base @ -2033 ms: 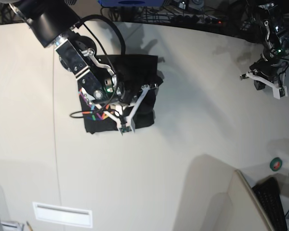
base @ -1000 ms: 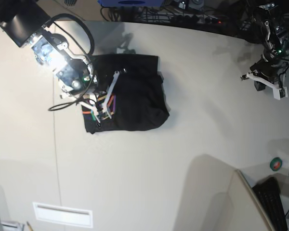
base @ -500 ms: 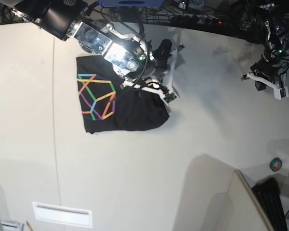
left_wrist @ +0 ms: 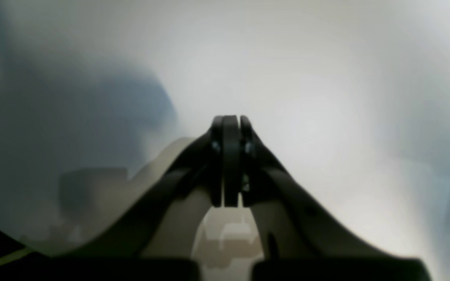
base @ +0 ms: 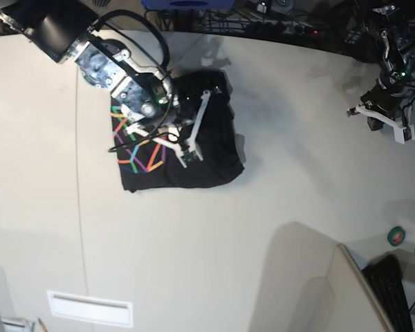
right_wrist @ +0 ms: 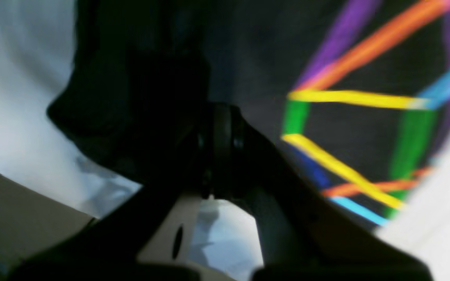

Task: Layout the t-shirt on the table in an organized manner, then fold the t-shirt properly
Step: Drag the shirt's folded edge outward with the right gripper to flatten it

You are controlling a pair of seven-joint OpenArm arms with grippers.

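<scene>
Half a second ago the right arm reached out past the shirt's far right corner; now it has swung back over the middle of the t-shirt, covering part of the coloured print that was bare before. The shirt lies much where it was, a folded dark block on the left half of the table, its right side bulging and rumpled.

The right claw has its jaws pressed together, right over the black cloth beside the rainbow lines; whether any fabric is pinched between them cannot be told, as the tips are dark against dark cloth. In the base view its white frame stands across the shirt and hides the print's right part.

The left claw is closed on nothing, hanging over bare tabletop far off at the table's right edge, well apart from the shirt.

A white plate lies near the front left corner, a keyboard and a small round green thing at the lower right.
</scene>
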